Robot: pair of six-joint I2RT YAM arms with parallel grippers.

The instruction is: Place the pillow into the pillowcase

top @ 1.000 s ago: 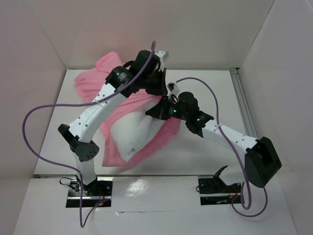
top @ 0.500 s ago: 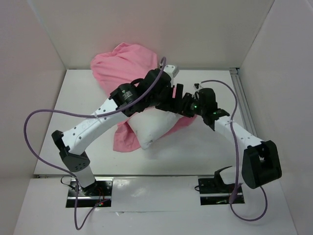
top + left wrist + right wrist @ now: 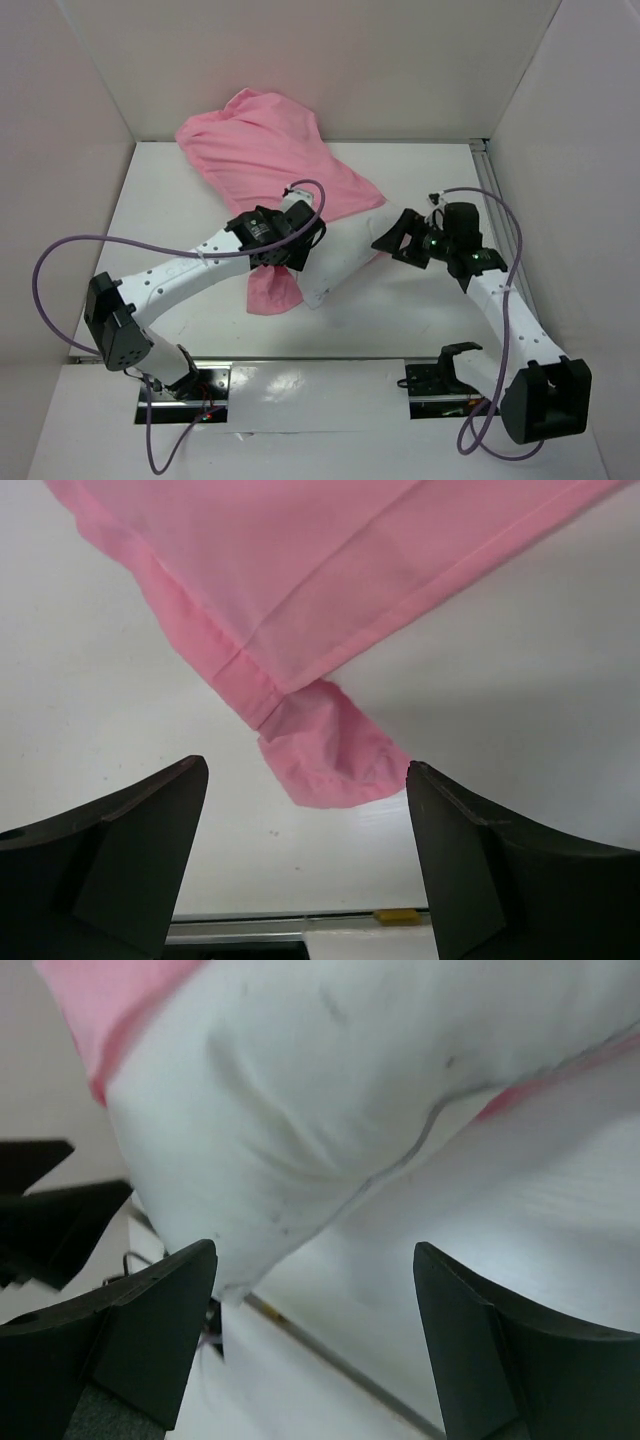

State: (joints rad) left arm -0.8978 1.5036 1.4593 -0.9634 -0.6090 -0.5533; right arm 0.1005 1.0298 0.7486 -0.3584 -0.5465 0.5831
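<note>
Both my hands spread, empty: left hand [image 3: 305, 770] over loose pillowcase [image 3: 330, 590] hem, right hand [image 3: 315, 1252] beside pillow [image 3: 345, 258]. Pillow centre worktop [image 3: 420, 315], mostly inside pillowcase, bare end poking toward 6 o'clock. Risk: nothing pinned, push could bunch hem under, squeeze pillow out.

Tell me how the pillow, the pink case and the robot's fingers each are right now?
Pillow: partly inside the pillowcase, near end sticking out.
Pillowcase: crumpled, covering the pillow's far part.
Left fingers: open, empty, over the pillowcase's hem corner.
Right fingers: open, empty, facing the pillow.
</note>
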